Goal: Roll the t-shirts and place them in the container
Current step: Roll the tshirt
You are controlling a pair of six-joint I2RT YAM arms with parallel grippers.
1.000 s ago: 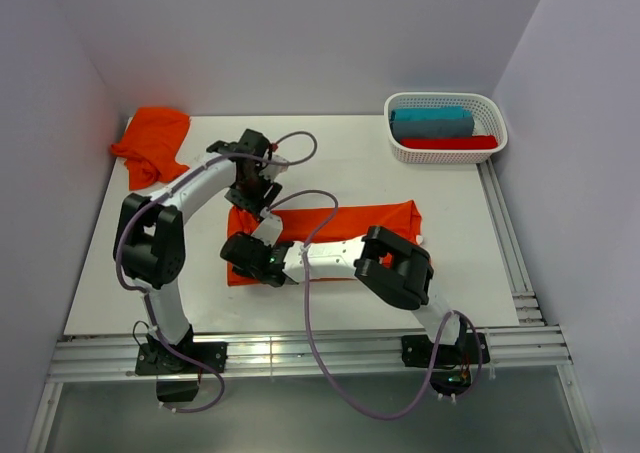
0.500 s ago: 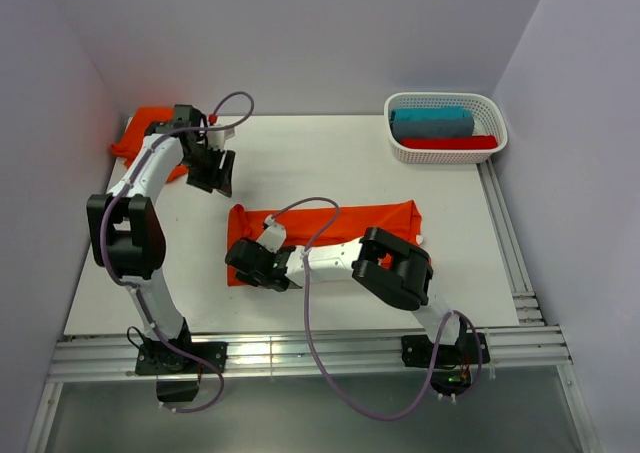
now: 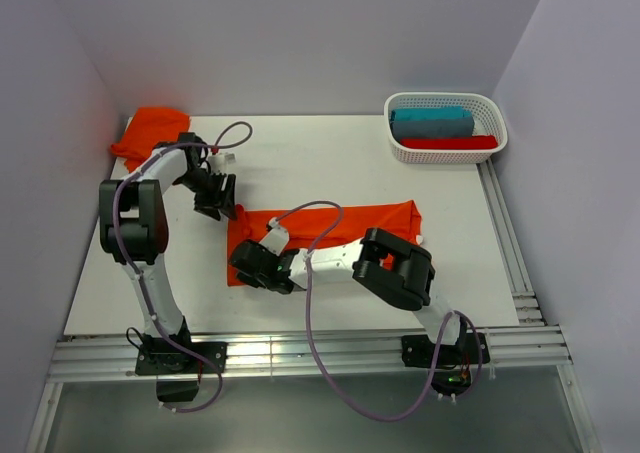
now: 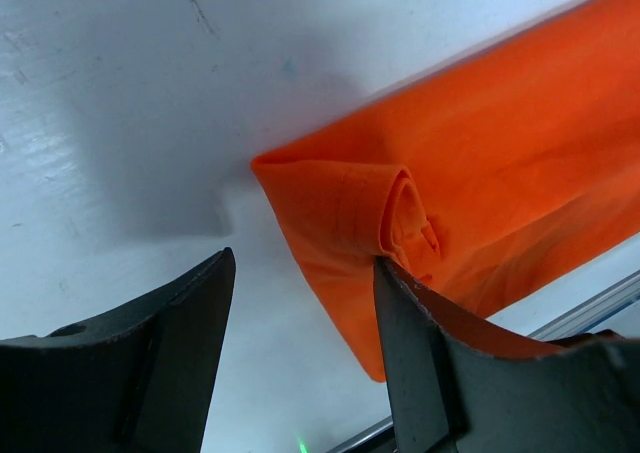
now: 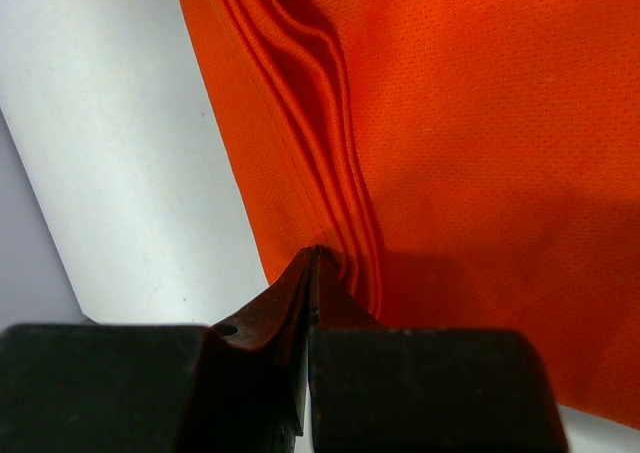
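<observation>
Right claw (image 5: 313, 255) closed, touching t-shirt (image 5: 480, 123) edge

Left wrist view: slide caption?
Left arm's black fingers open above the rolled corner of a bright orange thin-fabric t-shirt on a white table.

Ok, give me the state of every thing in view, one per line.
Folded orange t-shirt: lying on the table as a long strip, left end curled into a small roll.
Second orange t-shirt: crumpled at the far left corner, not rolled.
Left pincer: open above the curled end, holding nothing.
Right pincer: shut, tips at the strip's layered edge.
White basket: holds a teal cloth and a red cloth, both bundled.
</observation>
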